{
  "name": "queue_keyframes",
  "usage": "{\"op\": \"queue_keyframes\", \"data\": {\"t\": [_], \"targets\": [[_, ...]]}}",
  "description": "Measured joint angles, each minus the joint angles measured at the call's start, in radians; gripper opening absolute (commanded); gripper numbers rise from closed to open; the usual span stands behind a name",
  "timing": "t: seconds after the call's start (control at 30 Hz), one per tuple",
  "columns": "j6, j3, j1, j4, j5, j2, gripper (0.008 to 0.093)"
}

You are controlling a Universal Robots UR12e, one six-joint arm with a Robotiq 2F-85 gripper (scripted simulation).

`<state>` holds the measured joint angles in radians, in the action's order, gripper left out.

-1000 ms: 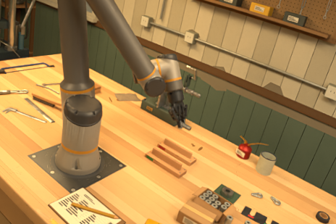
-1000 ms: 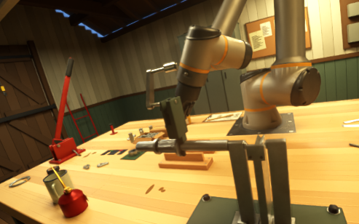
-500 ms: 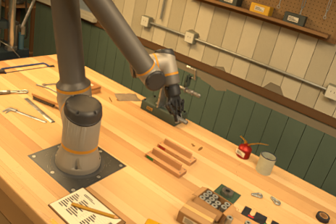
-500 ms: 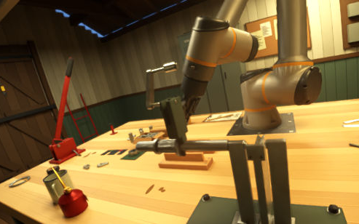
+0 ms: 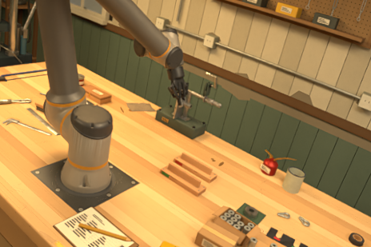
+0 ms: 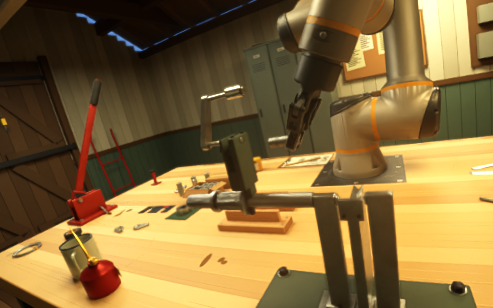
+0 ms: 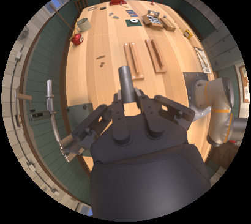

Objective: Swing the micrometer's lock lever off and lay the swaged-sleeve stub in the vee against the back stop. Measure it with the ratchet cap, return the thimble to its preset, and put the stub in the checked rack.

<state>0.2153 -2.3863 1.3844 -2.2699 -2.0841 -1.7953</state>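
The swaged-sleeve stub, a short grey metal cylinder, sticks out from between my fingers, and my gripper is closed on it. I carry it in the air above the bench micrometer, a grey frame on a green base near the wall edge of the bench. From the second side camera the stub shows beside my gripper, above and behind the micrometer's spindle and thimble. Two wooden racks lie side by side mid-bench, towards the bench's front.
A box of sleeves stands at the near end, with a red oil can and a mug near the wall edge. Hand tools lie beyond my base. A red lever press stands at the far end.
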Motion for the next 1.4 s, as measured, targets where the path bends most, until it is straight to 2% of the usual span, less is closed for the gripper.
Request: {"op": "queue_keyframes", "data": {"t": [0.13,0.3,0.8,1.1,1.4], "targets": [[-0.071,0.043,0.062,0.068,-0.005,0.011,0.008],[-0.116,0.073,0.101,0.111,-0.008,0.02,0.008],[-0.083,0.072,0.099,0.11,0.008,0.015,0.008],[0.104,0.046,0.058,0.071,0.083,-0.012,0.008],[0.45,-0.001,-0.017,-0.003,0.22,-0.062,0.008]]}}
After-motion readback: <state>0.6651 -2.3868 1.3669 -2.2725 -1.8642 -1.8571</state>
